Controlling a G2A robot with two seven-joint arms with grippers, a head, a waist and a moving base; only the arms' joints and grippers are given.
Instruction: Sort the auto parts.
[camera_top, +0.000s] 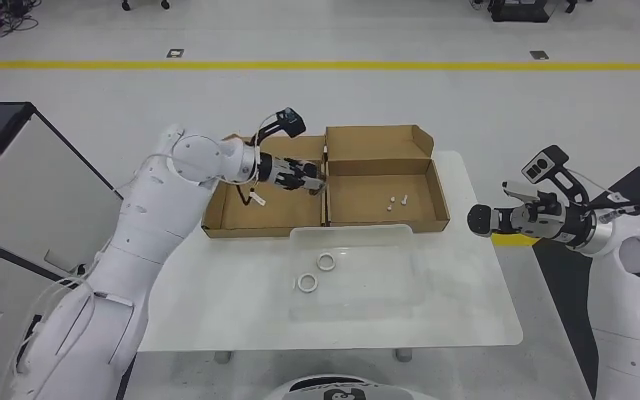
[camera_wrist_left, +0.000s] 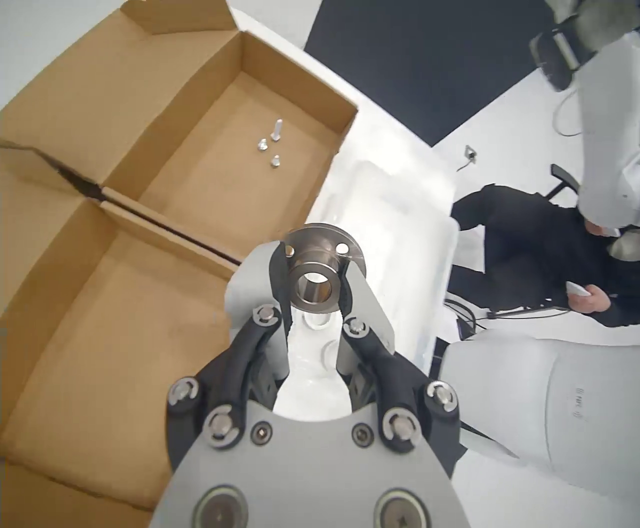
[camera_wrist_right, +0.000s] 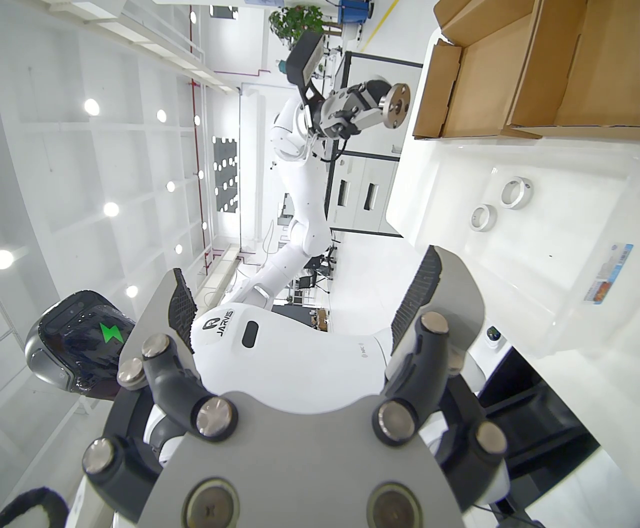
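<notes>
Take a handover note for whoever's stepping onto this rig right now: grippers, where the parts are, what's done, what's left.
Left gripper: shut on a flanged metal bushing, held above where the left box and right box meet.
Right gripper: open, holding nothing, beyond the table's right edge.
Done, it seems: three small bolts lie in the right box.
Left: set the bushing down, probably in the left box; then sort the two white rings lying in the clear tray.
</notes>
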